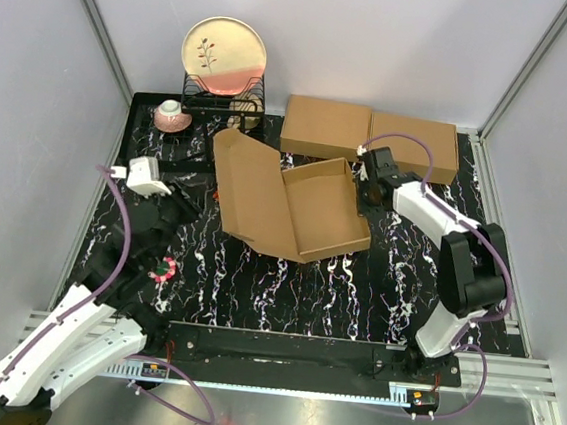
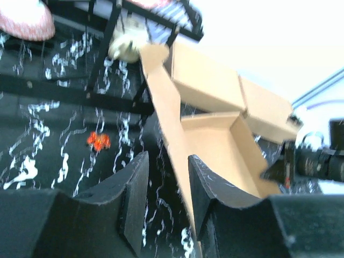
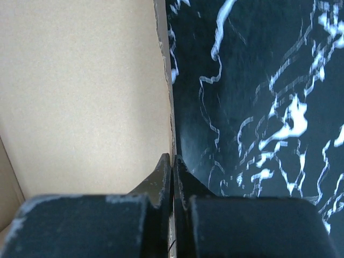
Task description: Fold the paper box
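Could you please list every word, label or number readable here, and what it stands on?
None is readable.
The brown corrugated-cardboard mailer box and the two flat brown cardboard boxes show no print.
The round cream plate bears only a sprig drawing.
Small tags on the black base rail are too small to read.
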You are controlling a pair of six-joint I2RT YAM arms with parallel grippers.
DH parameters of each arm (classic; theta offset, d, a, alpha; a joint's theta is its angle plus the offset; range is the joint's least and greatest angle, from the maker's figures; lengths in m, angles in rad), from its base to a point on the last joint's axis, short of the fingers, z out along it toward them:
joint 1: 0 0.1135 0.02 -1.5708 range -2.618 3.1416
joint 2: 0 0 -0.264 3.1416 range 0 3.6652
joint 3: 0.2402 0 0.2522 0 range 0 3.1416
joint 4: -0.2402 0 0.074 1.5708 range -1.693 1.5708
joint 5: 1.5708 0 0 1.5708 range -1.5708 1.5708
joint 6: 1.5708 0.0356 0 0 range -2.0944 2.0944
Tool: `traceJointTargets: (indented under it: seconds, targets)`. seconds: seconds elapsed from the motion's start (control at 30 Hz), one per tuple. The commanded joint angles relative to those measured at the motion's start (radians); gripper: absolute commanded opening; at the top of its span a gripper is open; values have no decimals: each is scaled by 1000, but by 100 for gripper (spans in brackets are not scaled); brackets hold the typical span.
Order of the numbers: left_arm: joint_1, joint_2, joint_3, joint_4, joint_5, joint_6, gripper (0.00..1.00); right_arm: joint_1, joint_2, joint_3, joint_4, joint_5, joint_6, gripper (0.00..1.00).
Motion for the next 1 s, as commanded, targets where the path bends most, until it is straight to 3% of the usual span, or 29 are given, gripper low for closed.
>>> traceJointTargets:
  seconds: [0.0, 0.27, 0.37, 0.77, 0.97]
  targets:
    - [4, -7, 126, 26, -71, 71, 38, 4, -139, -79, -19, 41, 160, 0]
    - [6, -20, 159, 51, -62, 88, 39, 12, -465, -228, -61, -38, 155, 0]
    - [4, -29, 151, 46, -73, 85, 39, 12, -565, -229, -131, 29, 232, 0]
    - [4, -46, 156, -31, -99, -3, 40, 15, -766, -412, -146, 157, 947, 0]
    - [4, -26, 125, -71, -123, -62, 40, 127, -742, -493, -141, 261, 1285, 0]
